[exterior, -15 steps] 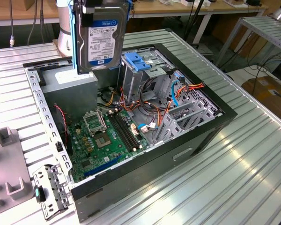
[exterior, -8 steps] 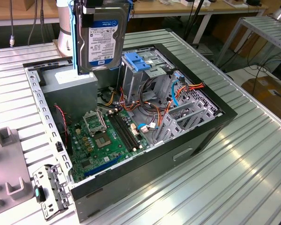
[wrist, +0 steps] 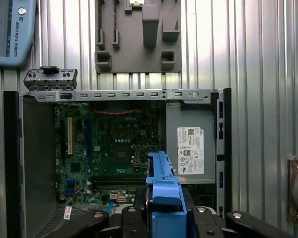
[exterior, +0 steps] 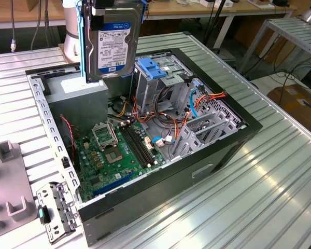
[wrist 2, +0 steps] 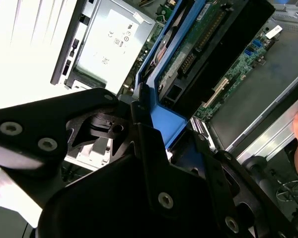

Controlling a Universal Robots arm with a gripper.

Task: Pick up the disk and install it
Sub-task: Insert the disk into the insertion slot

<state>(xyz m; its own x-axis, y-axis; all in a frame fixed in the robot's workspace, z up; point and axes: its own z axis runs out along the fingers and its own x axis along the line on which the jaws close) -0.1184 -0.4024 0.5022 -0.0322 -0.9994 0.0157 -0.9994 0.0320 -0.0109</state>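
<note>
The disk (exterior: 113,44) hangs upright above the back of the open computer case (exterior: 217,150), its white-and-blue label facing the exterior view and blue rails along its sides. My gripper (exterior: 115,5) holds it from above, shut on the disk's upper end. In the first wrist view the disk (wrist: 163,191) appears edge-on as a blue rail between my black fingers (wrist: 139,198), over the motherboard and power-supply box. The second wrist view has the blue rail and dark drive body (wrist 2: 198,54) running away from my gripper (wrist 2: 151,131).
Inside the case lie a green motherboard (exterior: 116,150), a grey power-supply box with a white sticker (wrist: 191,148), a blue drive caddy bay (exterior: 154,70) and loose orange and blue cables (exterior: 197,101). A grey fixture block (exterior: 8,155) and a metal bracket (exterior: 57,210) sit on the ribbed table at the exterior view's left.
</note>
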